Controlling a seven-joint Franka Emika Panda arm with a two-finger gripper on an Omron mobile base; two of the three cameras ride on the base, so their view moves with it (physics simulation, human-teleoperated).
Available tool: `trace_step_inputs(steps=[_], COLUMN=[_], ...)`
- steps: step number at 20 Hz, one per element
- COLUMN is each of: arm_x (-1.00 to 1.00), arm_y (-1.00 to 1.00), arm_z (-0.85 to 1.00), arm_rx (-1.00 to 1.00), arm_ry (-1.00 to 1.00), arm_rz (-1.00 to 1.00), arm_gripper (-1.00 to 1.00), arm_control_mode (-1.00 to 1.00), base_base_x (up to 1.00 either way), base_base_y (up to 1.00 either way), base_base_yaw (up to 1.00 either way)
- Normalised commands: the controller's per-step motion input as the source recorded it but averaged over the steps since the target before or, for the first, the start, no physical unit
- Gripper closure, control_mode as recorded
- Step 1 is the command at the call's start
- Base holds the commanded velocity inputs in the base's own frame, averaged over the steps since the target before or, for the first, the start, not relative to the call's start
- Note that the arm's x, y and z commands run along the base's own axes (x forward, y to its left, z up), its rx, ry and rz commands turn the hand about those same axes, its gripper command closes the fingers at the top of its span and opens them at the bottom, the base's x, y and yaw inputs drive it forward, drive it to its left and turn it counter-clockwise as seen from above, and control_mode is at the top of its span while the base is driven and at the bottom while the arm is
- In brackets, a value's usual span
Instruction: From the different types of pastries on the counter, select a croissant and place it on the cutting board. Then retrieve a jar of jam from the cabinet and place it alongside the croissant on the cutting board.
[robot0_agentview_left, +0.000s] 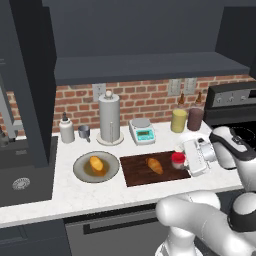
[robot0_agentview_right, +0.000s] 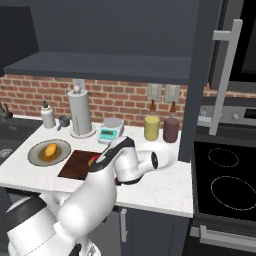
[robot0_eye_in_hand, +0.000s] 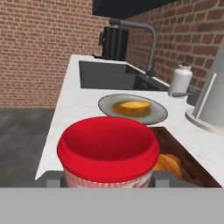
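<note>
The jar of jam (robot0_eye_in_hand: 108, 146), with a red lid and a pale checked body, sits between my gripper's (robot0_eye_in_hand: 108, 180) fingers (robot0_eye_in_hand: 52, 179). In the left base view the gripper (robot0_agentview_left: 184, 160) reaches in from the right and is shut on the jar of jam (robot0_agentview_left: 177, 159) over the right end of the dark cutting board (robot0_agentview_left: 137, 172). The brown croissant (robot0_agentview_left: 155, 165) lies mid-board, just left of the jar, and also appears behind it as the croissant (robot0_eye_in_hand: 169, 164). A rounder orange bun (robot0_agentview_left: 96, 163) rests on the grey plate (robot0_agentview_left: 80, 172). Whether the jar touches the board I cannot tell.
Along the brick wall stand a white bottle (robot0_agentview_left: 66, 129), a paper towel holder (robot0_agentview_left: 109, 120), a kitchen scale (robot0_agentview_left: 142, 131), a yellow canister (robot0_agentview_left: 178, 120) and a maroon canister (robot0_agentview_left: 195, 119). The sink (robot0_agentview_left: 20, 182) lies left, the stove (robot0_agentview_right: 225, 175) right, and the cabinet (robot0_agentview_left: 150, 67) overhead.
</note>
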Motion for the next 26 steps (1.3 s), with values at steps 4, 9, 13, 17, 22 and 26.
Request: trace_step_inputs(steps=[4, 9, 13, 17, 22, 26], arm_x=[0.23, 0.23, 0.19, 0.13, 0.09, 0.08], arm_y=[-0.01, 0.00, 0.00, 0.00, 0.00, 0.00], arm_z=[-0.24, -0.23, -0.21, -0.16, -0.14, -0.15], arm_rx=[0.00, 0.00, 0.00, 0.00, 0.00, 0.00], arm_ry=[0.02, 0.01, 0.00, 0.00, 0.00, 0.00], arm_rz=[0.00, 0.00, 0.00, 0.00, 0.00, 0.00], arm_gripper=[1.00, 1.00, 1.00, 1.00, 1.00, 1.00], arm_control_mode=[-1.00, -1.00, -1.00, -1.00, -1.00, -1.00], base_base_x=[0.00, 0.00, 0.00, 0.00, 0.00, 0.00], base_base_y=[0.00, 0.00, 0.00, 0.00, 0.00, 0.00], base_base_yaw=[0.00, 0.00, 0.00, 0.00, 0.00, 0.00])
